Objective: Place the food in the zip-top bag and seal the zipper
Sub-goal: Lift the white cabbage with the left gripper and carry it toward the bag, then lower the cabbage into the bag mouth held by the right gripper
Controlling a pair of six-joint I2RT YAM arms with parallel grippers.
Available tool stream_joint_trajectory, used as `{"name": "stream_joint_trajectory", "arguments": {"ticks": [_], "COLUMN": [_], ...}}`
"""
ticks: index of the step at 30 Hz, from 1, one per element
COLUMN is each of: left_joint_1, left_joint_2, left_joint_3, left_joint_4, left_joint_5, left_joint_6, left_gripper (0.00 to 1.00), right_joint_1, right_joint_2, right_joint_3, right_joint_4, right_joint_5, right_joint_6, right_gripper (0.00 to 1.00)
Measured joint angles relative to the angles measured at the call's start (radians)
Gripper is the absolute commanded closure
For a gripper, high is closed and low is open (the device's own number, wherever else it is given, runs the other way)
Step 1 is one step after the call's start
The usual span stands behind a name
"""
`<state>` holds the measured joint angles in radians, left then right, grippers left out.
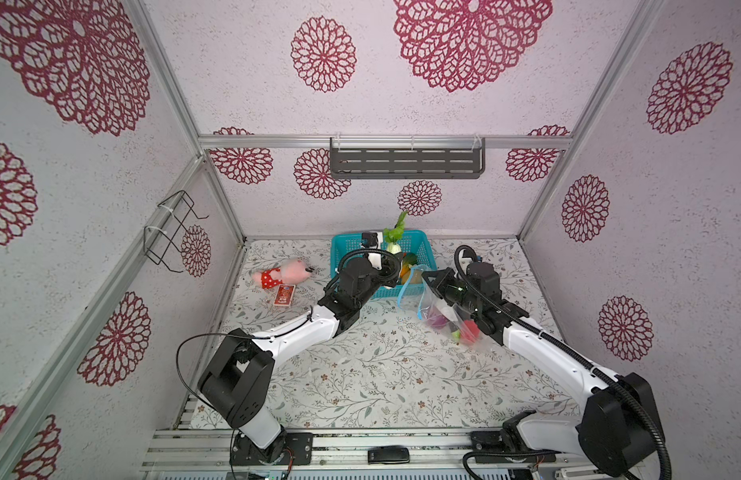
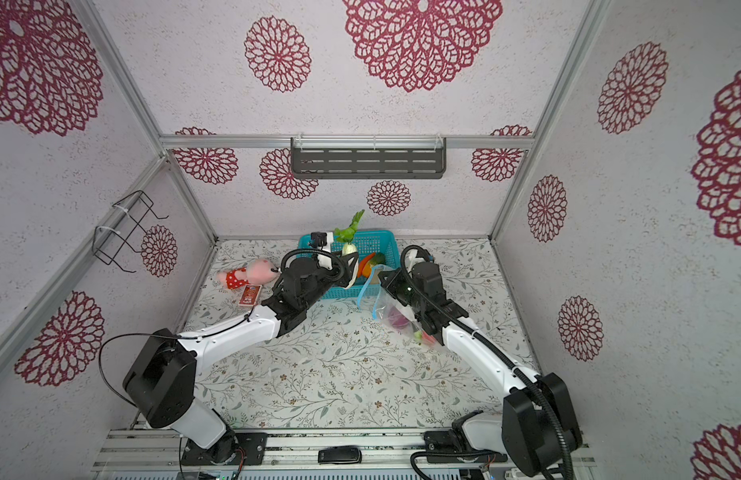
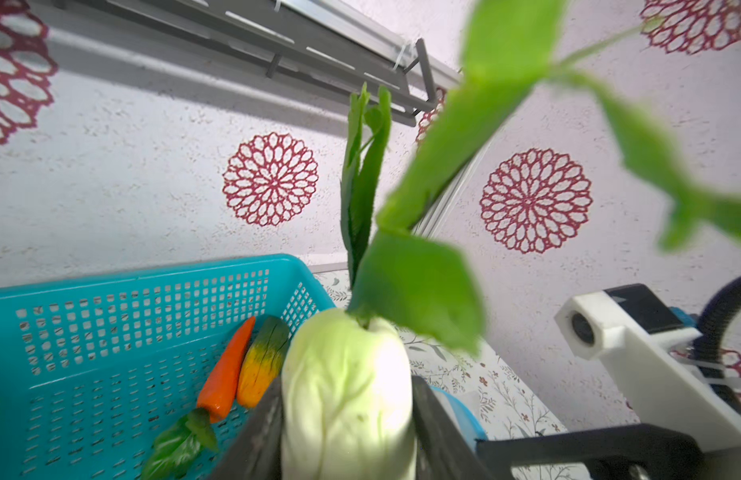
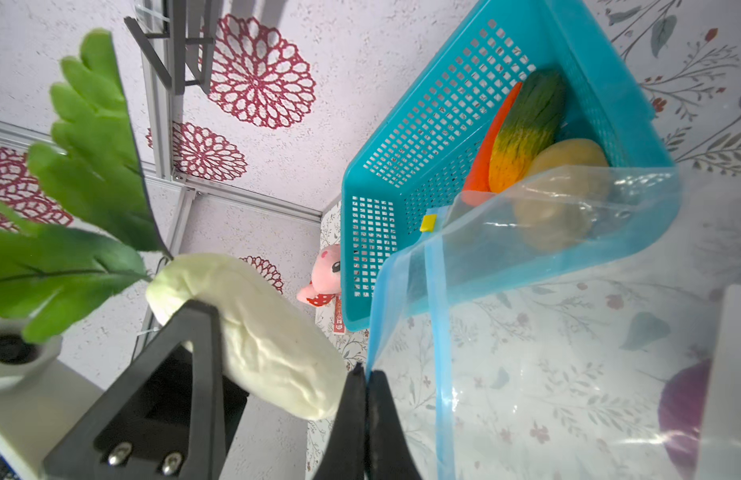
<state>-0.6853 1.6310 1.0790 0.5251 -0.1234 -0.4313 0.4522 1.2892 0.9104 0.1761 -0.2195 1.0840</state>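
- The small red packet (image 1: 284, 296) beside the plush toy (image 1: 285, 274) carries print too small to read.
- The left end effector (image 3: 352, 419) clamps the white leafy vegetable (image 4: 269, 332) by its body, above the teal basket (image 4: 422, 137). It looks light, firm and smooth, with floppy leaves, so the body is the sound hold.
- A carrot (image 3: 227, 370) and a potato (image 4: 568, 158) lie in the basket.
- The zip-top bag (image 4: 526, 395) is thin, limp and probably slippery. It hangs just beside the basket, and no writing is legible on it.
- The right end effector (image 4: 366, 386) is closed, pinching the bag's rim near the zipper (image 4: 439, 332).
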Motion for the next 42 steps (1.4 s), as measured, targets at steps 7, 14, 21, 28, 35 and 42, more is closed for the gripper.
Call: {"name": "stream_joint_trajectory", "arguments": {"ticks": [7,14,21,28,35,42], "left_joint_1": [-0.022,-0.047,-0.062,-0.073,-0.080,-0.082], "left_joint_2": [0.039,0.090,0.102,0.103,0.104,0.112], "left_joint_3": [-0.059,-0.114,-0.156,-0.200,-0.226,-0.236], "left_joint_4": [0.276,0.412,0.473,0.495,0.516,0.534], "left_joint_5": [0.005,0.013,0.021,0.026,0.029,0.035], "left_joint_6": [-0.011,-0.020,-0.037,-0.045,-0.049,-0.060], "left_gripper": [0.68,0.67,0.66,0.62,0.58,0.54], "right_joint_1": [0.000,0.000,0.000,0.000,0.000,0.000], "right_joint_2": [0.000,0.000,0.000,0.000,0.000,0.000], "right_joint_3": [0.000,0.000,0.013,0.015,0.015,0.015], "right_joint_4": [0.043,0.058,0.067,0.082,0.089,0.089], "right_joint_5": [-0.021,-0.039,-0.046,-0.047,-0.048,-0.051], "right_joint_6": [0.048,0.071,0.072,0.072,0.073,0.072], "right_gripper": [1.00,1.00,1.00,1.00,1.00,1.00]}}
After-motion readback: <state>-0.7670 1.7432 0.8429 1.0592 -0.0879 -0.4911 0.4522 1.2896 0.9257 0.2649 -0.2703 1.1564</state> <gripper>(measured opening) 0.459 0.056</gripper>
